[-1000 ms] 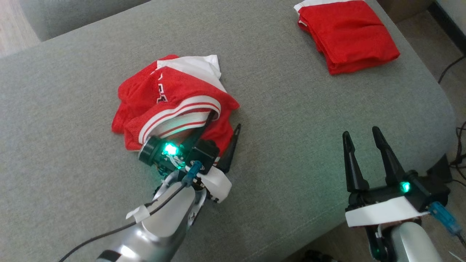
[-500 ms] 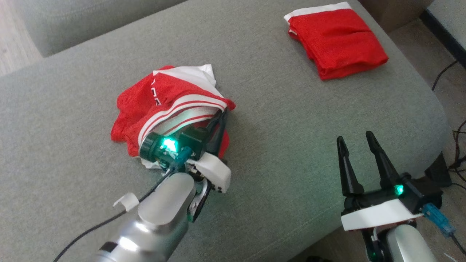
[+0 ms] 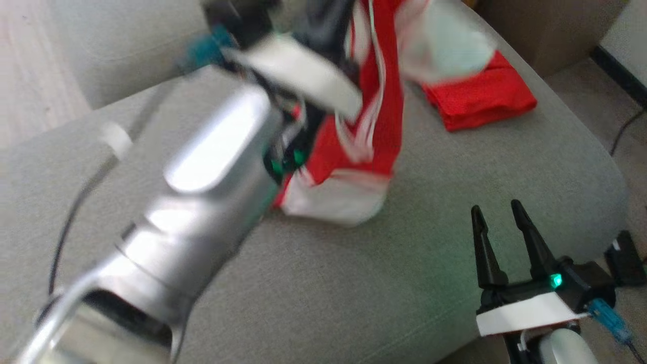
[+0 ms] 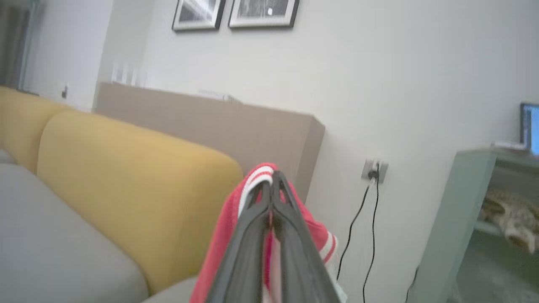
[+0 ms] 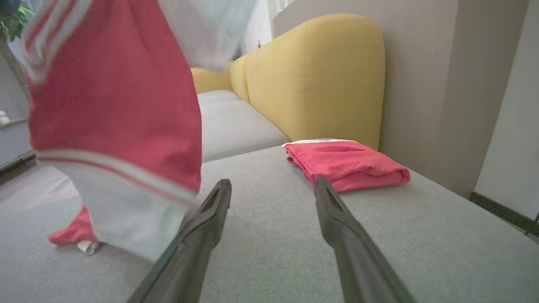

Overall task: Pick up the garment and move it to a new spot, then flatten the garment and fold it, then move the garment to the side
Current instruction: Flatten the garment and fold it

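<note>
Garment clamped between closed fingers of left gripper, hung above grey cushion. Right gripper fingers spread wide, positioned near cushion front edge.

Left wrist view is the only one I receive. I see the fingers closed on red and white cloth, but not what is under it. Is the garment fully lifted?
Observer: Not fully, I think. The garment hangs from the left hand, and a red end seems to lie on the grey seat.
Operator: And the other arm?
Observer: The right hand is open and empty, low at the seat's front edge, right of the hanging cloth.
Operator: Is anything else on the seat?
Observer: Yes, a folded red garment lies near the far right corner, apart from the hanging one.
</note>
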Controlling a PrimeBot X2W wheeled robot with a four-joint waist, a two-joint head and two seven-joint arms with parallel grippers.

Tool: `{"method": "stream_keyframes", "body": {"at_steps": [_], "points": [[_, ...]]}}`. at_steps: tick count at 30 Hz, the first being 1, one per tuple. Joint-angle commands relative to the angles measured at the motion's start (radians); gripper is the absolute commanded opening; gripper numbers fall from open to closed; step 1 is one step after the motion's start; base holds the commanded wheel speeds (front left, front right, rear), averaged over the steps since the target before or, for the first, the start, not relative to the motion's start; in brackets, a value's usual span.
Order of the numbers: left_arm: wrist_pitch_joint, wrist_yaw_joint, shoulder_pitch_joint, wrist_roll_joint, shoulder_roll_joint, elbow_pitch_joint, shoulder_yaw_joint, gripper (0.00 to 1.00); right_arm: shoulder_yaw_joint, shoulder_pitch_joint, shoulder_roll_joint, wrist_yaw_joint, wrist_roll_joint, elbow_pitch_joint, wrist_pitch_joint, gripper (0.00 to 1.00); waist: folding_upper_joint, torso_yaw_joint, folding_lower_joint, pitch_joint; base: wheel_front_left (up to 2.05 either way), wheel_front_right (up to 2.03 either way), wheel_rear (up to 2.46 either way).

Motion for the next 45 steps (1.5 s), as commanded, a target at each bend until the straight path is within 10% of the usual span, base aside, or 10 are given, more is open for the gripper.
{"method": "stream_keyframes", "body": {"at_steps": [1, 20, 21, 22, 23, 24, 33, 45], "points": [[0.003, 0.005, -0.090, -0.025, 0.012, -0.044, 0.076, 0.00, 0.015, -0.009, 0.004, 0.007, -0.002, -0.040, -0.006, 1.00, -0.0001, 0.025, 0.0001, -0.023, 0.00, 0.00, 0.00], [-0.123, 0.167, 0.550, -0.187, 0.306, -0.173, 0.355, 0.06, -0.036, 0.004, -0.004, 0.007, -0.019, -0.075, -0.006, 1.00, -0.0001, 0.264, 0.0001, 0.029, 0.00, 0.00, 0.00], [-0.129, 0.170, 0.562, -0.180, 0.304, -0.176, 0.365, 0.40, -0.035, 0.001, -0.005, 0.007, -0.019, -0.076, -0.006, 1.00, -0.0001, 0.273, 0.0001, 0.033, 0.00, 0.00, 0.00], [-0.133, 0.174, 0.570, -0.170, 0.301, -0.178, 0.374, 0.52, -0.034, -0.002, -0.007, 0.007, -0.019, -0.076, -0.006, 1.00, -0.0001, 0.280, 0.0001, 0.036, 0.00, 0.00, 0.00], [-0.137, 0.180, 0.575, -0.152, 0.297, -0.181, 0.379, 0.93, -0.033, -0.004, -0.009, 0.007, -0.019, -0.076, -0.006, 1.00, -0.0001, 0.287, 0.0001, 0.040, 0.00, 0.00, 0.00], [-0.140, 0.187, 0.577, -0.124, 0.294, -0.185, 0.383, 1.00, -0.034, -0.007, -0.011, 0.007, -0.019, -0.077, -0.006, 1.00, -0.0001, 0.294, 0.0001, 0.044, 0.00, 0.00, 0.00], [-0.143, 0.239, 0.736, 0.200, 0.120, -0.306, 0.419, 1.00, -0.028, -0.020, -0.025, 0.007, -0.017, -0.080, -0.006, 1.00, -0.0001, 0.305, 0.0001, 0.072, 0.00, 0.00, 0.00], [-0.081, 0.119, 0.688, 0.092, 0.016, -0.004, 0.266, 1.00, 0.001, -0.046, -0.041, 0.007, -0.013, -0.072, -0.006, 1.00, -0.0001, 0.266, 0.0001, 0.096, 0.00, 0.00, 0.00]]}}
